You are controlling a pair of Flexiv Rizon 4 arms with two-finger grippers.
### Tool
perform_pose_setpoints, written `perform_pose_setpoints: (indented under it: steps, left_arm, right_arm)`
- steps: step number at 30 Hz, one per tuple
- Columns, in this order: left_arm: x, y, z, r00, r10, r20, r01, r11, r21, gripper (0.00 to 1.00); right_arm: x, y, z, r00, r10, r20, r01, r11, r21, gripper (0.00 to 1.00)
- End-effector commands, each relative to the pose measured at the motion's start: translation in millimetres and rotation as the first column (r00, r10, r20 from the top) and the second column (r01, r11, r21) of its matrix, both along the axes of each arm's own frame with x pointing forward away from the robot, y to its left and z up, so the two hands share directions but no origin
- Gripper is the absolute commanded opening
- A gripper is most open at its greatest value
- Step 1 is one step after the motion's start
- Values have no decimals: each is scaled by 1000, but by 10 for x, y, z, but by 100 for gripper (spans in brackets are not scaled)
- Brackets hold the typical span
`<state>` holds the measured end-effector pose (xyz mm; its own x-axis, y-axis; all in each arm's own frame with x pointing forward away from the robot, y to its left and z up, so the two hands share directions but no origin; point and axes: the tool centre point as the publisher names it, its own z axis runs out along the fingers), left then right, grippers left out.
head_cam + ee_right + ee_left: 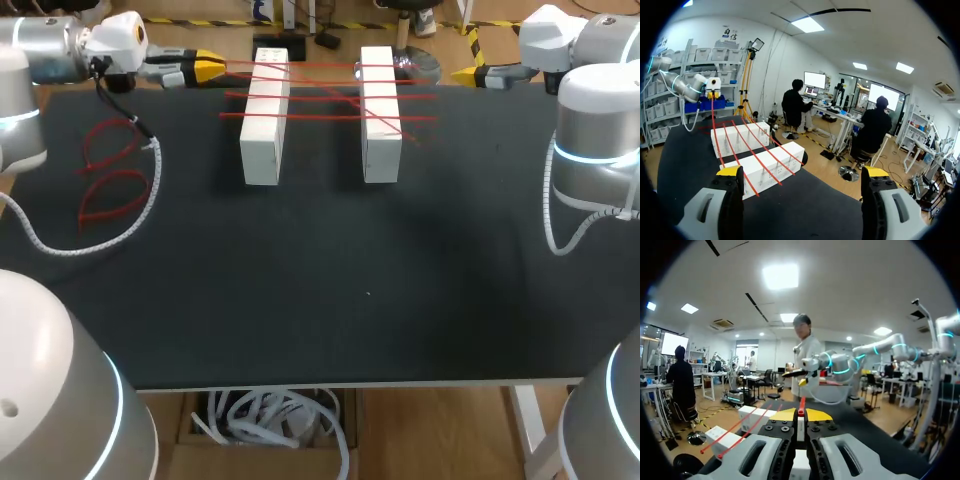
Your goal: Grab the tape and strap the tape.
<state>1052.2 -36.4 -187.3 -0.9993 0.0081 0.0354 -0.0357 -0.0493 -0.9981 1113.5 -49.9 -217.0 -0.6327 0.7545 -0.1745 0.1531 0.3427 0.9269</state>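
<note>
Two long white blocks (265, 115) (380, 113) lie side by side at the table's far end, with several red tape strands (320, 95) stretched across them. My left gripper (210, 68) is at the far left, shut on the end of one red tape (801, 407) that runs right over both blocks. In the left wrist view its yellow tips (801, 414) pinch that tape, with the blocks (755, 415) beside them. My right gripper (468, 75) stands open at the far right beyond the blocks; its fingers (730, 172) are wide apart with nothing between them, and the blocks (765, 167) lie ahead.
Loose red tape loops (110, 170) lie on the black table (330, 290) at the left, beside my left arm's white cable (150, 190). My left arm (690, 87) shows beyond the blocks in the right wrist view.
</note>
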Motion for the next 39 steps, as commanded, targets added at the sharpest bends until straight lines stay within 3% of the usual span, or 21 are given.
perform_pose_setpoints:
  steps: [1, 9, 15, 23, 28, 39]
  left_arm:
    - [81, -21, 75, 1000, -10, -8, 10, 1000, 2, 0]
    - [176, -119, 297, 997, 24, -70, -29, 997, -75, 0]
    - [193, -186, 378, 991, -11, -134, -5, 993, -120, 0]
    - [196, -235, 427, 984, -44, -174, 22, 992, -123, 0]
    - [229, -267, 539, 977, -30, -210, -14, 979, -201, 0]
    - [252, -282, 647, 983, -6, -181, -39, 969, -243, 0]
  right_arm:
    - [3, 0, 4, 1000, 0, -2, 0, 1000, -1, 100]
    - [3, 0, 4, 1000, 0, -2, 0, 1000, -1, 100]
    - [3, 0, 4, 1000, 0, -2, 0, 1000, -1, 100]
    - [3, 0, 4, 1000, 0, -2, 0, 1000, -1, 100]
    - [3, 0, 4, 1000, 0, -2, 0, 1000, -1, 100]
    - [3, 0, 4, 1000, 0, -2, 0, 1000, -1, 100]
